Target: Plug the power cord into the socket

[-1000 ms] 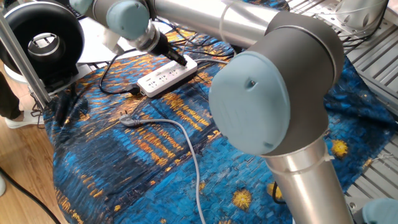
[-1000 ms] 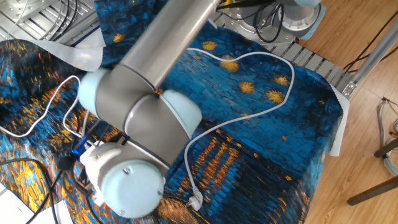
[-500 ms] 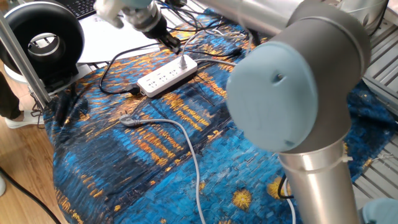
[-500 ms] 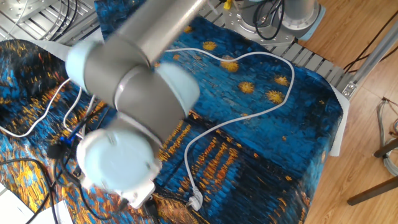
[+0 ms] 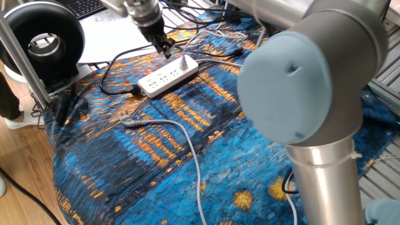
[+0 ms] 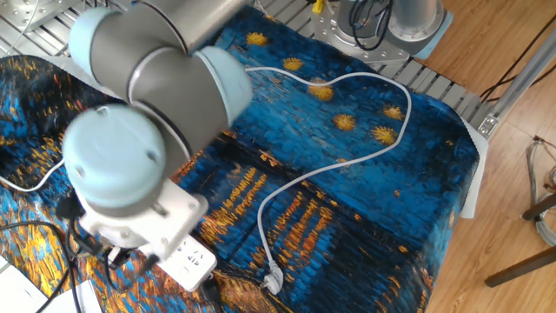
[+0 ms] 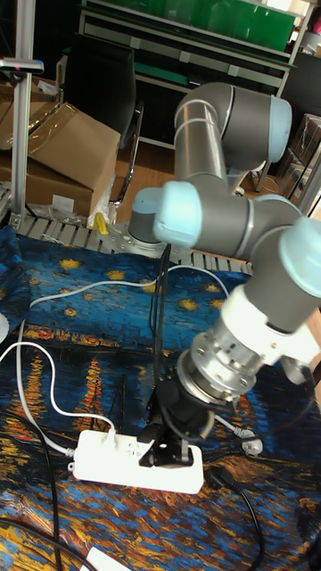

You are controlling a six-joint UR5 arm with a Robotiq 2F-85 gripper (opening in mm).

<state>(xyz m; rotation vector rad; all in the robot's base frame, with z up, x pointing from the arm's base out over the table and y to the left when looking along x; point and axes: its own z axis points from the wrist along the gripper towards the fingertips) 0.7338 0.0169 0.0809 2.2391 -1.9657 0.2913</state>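
In one fixed view the socket (image 5: 164, 78) lies on the cloth-covered surface (image 5: 156, 169) with its long axis running from 8 o'clock to 2 o'clock. The power cord (image 5: 185, 61) appears to stand with its small plug in the outlet at the 2 o'clock end, though I can't confirm it is fully seated. My pincer (image 5: 164, 47) hangs just clear of it, so the plug lies at about 4 o'clock from the tips. The fingers are too small here for me to tell whether they are apart or together.

In the other fixed view the wrist covers the pincer. Only the near end of the socket (image 6: 189, 258) shows beneath it. The thicker grey cable (image 6: 274, 280) lies well apart, at 3 o'clock.

In the tall fixed view the socket (image 7: 107, 459) runs 9 to 3. The pincer (image 7: 168, 446) sits low over its right half, and the thin cord (image 7: 40, 379) joins at the 9 o'clock end. If the plug needs pressing home, I judge I would have to come back along the strip's long axis toward that end.
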